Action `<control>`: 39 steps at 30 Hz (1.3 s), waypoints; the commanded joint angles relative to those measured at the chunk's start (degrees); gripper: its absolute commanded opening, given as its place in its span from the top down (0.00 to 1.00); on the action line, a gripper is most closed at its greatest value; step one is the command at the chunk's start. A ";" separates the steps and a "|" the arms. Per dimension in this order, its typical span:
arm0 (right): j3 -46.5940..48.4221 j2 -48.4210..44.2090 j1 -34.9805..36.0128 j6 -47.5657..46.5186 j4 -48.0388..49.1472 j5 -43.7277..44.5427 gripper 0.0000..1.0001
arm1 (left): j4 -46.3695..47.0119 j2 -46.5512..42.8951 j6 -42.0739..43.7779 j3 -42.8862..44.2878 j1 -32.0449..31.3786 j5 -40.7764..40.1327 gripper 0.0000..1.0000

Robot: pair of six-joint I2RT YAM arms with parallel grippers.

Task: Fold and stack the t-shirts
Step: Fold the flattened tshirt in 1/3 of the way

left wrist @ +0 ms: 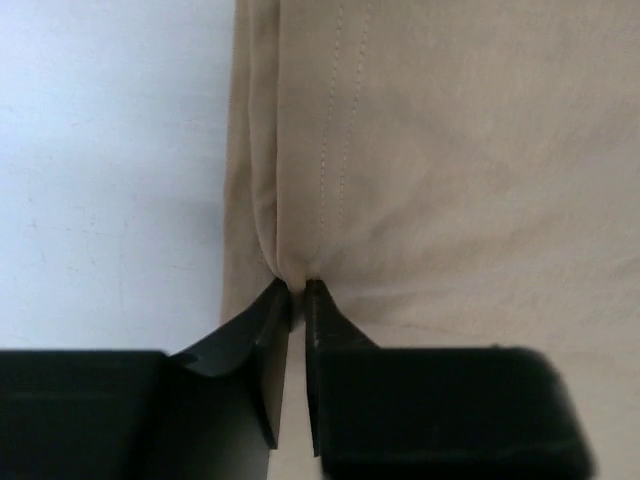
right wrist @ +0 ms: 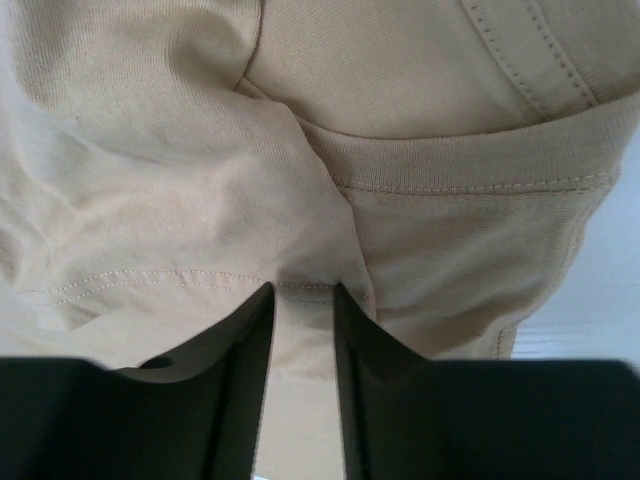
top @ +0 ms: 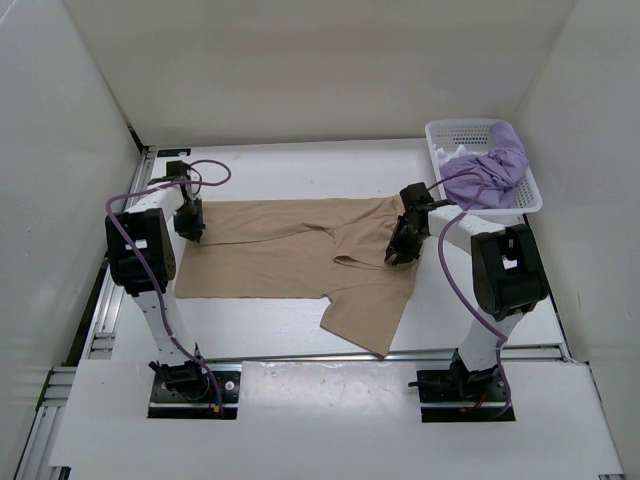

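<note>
Fabric soft, light, limp; sags between holds, slips from thin pinch. Tan shirt (top: 290, 255) spread flat mid tabletop (top: 300, 170), sleeve toward near edge. My left gripper (left wrist: 298, 290) clenched on hem fold, left end. My right gripper (right wrist: 302, 292) straddling bunched layers beside neckband. Best hold: stitched hems, doubled seams.

Plain tan cotton t-shirt (top: 290, 255), matching tan stitching, mid-table. Lavender purple cloth shirt (top: 500, 160) and white cloth (top: 462, 153) in white perforated plastic basket (top: 436, 150), far right corner. White table (top: 280, 320). 2 black-and-white robot arms (top: 140, 255), purple cables (top: 442, 250).
</note>
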 commanded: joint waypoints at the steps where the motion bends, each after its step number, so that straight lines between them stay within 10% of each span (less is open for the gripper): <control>1: -0.40 0.18 0.00 -0.31 -0.08 -0.56 0.68 | 0.45 -0.30 0.12 1.70 0.05 -0.19 0.81; 27: -0.40 -1.23 1.05 -4.18 -3.77 6.92 0.51 | 0.45 -1.97 0.12 0.64 0.05 -1.24 0.87; 39: -1.10 -3.59 1.05 -3.65 -2.71 9.11 1.00 | 0.45 -2.50 0.12 1.78 0.57 -4.22 0.89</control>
